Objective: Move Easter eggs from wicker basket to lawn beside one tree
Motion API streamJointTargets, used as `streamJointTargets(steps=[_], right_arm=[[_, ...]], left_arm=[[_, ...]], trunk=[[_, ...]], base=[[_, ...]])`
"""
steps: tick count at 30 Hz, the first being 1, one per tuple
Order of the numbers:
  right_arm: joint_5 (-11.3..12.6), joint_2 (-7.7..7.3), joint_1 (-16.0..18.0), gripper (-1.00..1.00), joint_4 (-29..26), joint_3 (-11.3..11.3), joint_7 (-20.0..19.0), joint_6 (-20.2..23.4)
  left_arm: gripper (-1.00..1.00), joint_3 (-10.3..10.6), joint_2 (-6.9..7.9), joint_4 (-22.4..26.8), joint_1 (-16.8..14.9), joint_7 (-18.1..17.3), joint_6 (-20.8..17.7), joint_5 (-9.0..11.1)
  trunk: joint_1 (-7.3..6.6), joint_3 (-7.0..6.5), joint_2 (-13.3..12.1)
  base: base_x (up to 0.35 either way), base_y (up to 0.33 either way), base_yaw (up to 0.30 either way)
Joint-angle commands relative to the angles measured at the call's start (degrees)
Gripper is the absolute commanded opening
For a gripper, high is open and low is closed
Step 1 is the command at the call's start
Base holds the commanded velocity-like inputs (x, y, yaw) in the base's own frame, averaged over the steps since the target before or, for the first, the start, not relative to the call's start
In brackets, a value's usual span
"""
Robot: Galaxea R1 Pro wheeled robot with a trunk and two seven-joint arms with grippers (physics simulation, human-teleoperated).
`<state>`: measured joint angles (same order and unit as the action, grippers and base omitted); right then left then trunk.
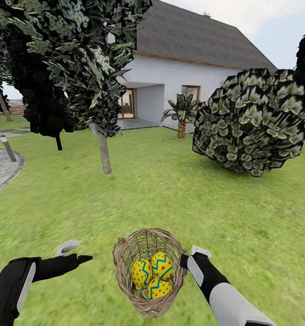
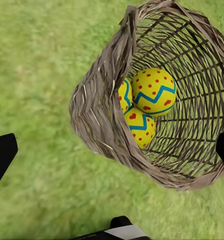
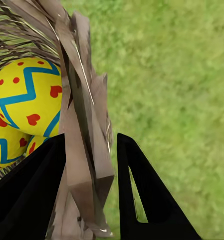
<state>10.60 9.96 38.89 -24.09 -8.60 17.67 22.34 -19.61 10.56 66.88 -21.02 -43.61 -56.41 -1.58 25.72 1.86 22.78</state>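
The small round tan-brown woven wicker basket (image 1: 149,271) is near the robot, between its 2 arms, over the mottled green lawn (image 1: 170,194). Inside it lie 3 yellow Easter eggs (image 1: 153,274) with red dots and blue-green zigzag bands, close together and touching one another.

The right gripper (image 3: 89,165) is at the right side of the basket. Its 2 black fingers (image 3: 141,195) are on either side of the braided rim (image 3: 82,125), 1 inside and 1 outside, so it is clamped on the rim.

The left gripper (image 1: 73,253) is to the left of the basket, apart from it, over the grass. Its fingers are spread apart and hold nothing.

Farther on the left stands a tree (image 1: 102,154) with pale grey trunk and dark speckled foliage. On the far right is a big round shrub (image 1: 252,122), and behind it a white house (image 1: 184,86) with a short palm (image 1: 182,113) in front.
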Motion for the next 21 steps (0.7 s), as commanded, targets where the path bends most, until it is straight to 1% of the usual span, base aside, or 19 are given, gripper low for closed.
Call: streamJointTargets(steps=[1, 21], right_arm=[[0.83, 0.03, 0.04, -1.0, -0.17, -0.1, 0.35, 0.07], [0.83, 0.03, 0.05, -1.0, -0.17, -0.1, 0.35, 0.07]], left_arm=[[1.0, -0.08, -0.01, 0.0, -0.08, -0.34, -0.37, -0.18], [1.0, -0.08, -0.01, 0.0, -0.08, -0.34, -0.37, -0.18]], trunk=[[0.06, 0.13, 0.14], [0.06, 0.13, 0.14]], base=[[0.234, 0.201, 0.146], [0.234, 0.201, 0.124]])
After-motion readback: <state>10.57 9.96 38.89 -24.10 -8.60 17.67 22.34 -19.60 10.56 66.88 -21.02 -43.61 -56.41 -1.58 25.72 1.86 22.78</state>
